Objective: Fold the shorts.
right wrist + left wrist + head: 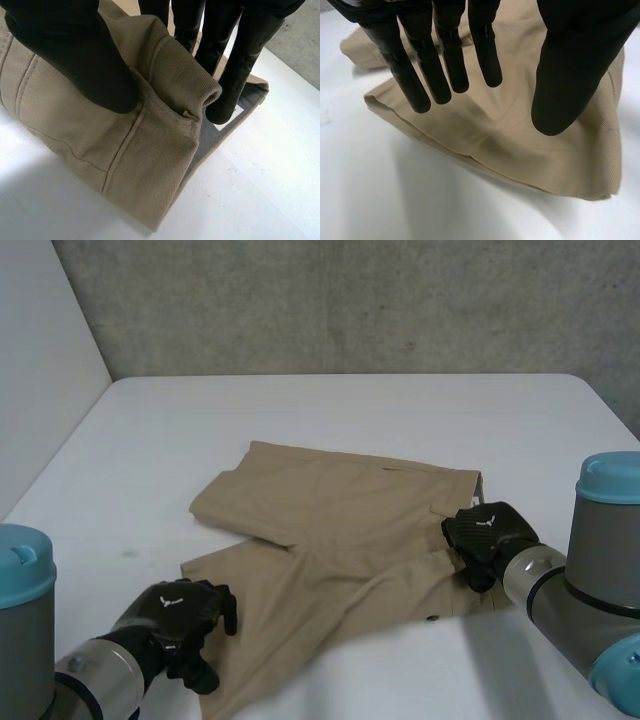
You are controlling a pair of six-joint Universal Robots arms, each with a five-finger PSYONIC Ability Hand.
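Observation:
Tan shorts lie spread on the white table, with one leg towards the far left and the other towards the near left. My left hand hovers over the near leg's hem, its fingers straight and spread with nothing in them. My right hand is at the waistband on the right side of the shorts. In the right wrist view its thumb presses on top of a raised fold of waistband while the fingers stand behind it, pinching the cloth.
A grey concrete wall rises behind the table's far edge, and a pale wall stands along its left side. Bare tabletop surrounds the shorts on every side.

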